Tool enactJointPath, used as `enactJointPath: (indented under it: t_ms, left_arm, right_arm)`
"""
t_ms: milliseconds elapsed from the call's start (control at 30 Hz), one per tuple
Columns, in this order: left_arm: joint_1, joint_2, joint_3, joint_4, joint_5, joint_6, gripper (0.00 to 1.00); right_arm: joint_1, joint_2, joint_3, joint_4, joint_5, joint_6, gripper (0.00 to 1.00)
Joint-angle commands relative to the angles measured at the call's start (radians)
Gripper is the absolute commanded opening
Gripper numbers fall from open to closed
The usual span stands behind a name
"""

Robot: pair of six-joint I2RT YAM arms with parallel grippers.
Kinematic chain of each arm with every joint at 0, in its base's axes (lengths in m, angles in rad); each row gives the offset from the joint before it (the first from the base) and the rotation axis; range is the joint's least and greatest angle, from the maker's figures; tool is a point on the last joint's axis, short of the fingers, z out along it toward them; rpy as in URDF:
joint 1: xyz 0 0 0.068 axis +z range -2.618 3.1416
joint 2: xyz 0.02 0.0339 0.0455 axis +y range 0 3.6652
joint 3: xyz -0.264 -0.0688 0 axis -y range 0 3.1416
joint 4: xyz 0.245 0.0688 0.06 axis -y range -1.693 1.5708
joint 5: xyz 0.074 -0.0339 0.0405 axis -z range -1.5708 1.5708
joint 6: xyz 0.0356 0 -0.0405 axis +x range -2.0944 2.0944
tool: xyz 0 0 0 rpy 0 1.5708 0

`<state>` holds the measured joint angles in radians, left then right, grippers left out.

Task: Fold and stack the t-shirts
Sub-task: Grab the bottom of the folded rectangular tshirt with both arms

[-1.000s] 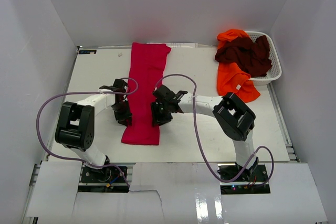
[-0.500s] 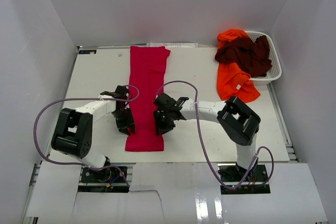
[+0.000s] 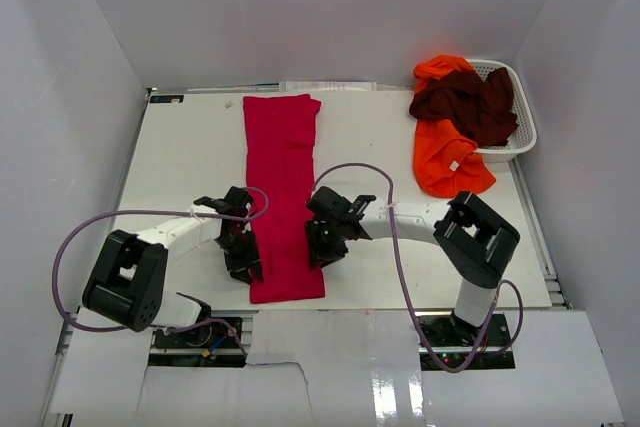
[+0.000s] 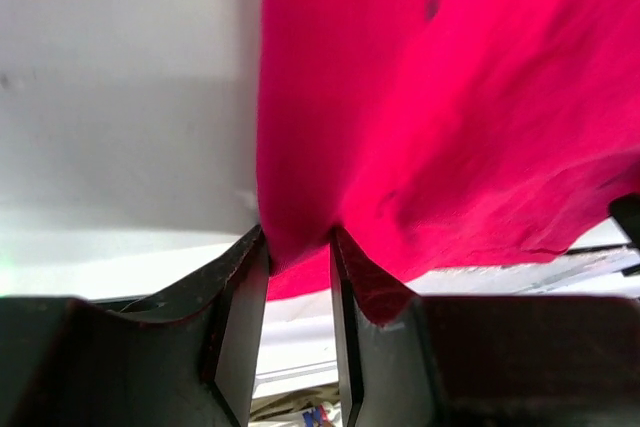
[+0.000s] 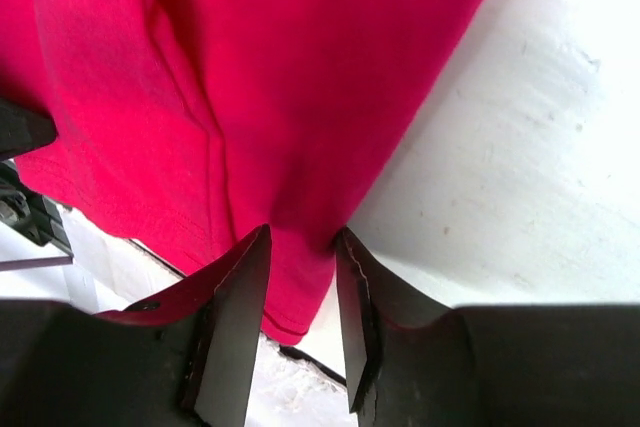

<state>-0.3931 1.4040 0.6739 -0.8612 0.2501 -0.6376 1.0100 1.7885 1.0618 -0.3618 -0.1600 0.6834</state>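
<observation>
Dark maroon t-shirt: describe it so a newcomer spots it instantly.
Look to the far right corner of the table, where a white mesh basket sits. The dark maroon t-shirt lies crumpled over its left rim. It is the darkest cloth there, lying across the bright orange t-shirt.

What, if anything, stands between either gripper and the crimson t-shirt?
Nothing visible does. The left gripper and right gripper are each partly open at an opposite side edge of the crimson t-shirt.

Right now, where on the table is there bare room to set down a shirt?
Free: the table left of the red shirt, and the strip between it and the orange shirt. Crowded: the far right corner, with basket and maroon shirt, and around the left claw and right claw.
</observation>
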Motion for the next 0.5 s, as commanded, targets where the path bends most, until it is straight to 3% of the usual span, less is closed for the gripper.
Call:
enactJointPath:
  t_ms: [0,467]
  left_arm:
    - [-0.009,-0.062,-0.034,-0.002,0.041,-0.042,0.42]
    - [-0.033,-0.08,-0.077,-0.022,0.031,-0.065,0.42]
  right_arm:
    - [0.004,0.025,-0.086,-0.109,0.062,-0.013,0.4]
    - [0.03,-0.064,-0.264,-0.016,-0.065,0.045,0.4]
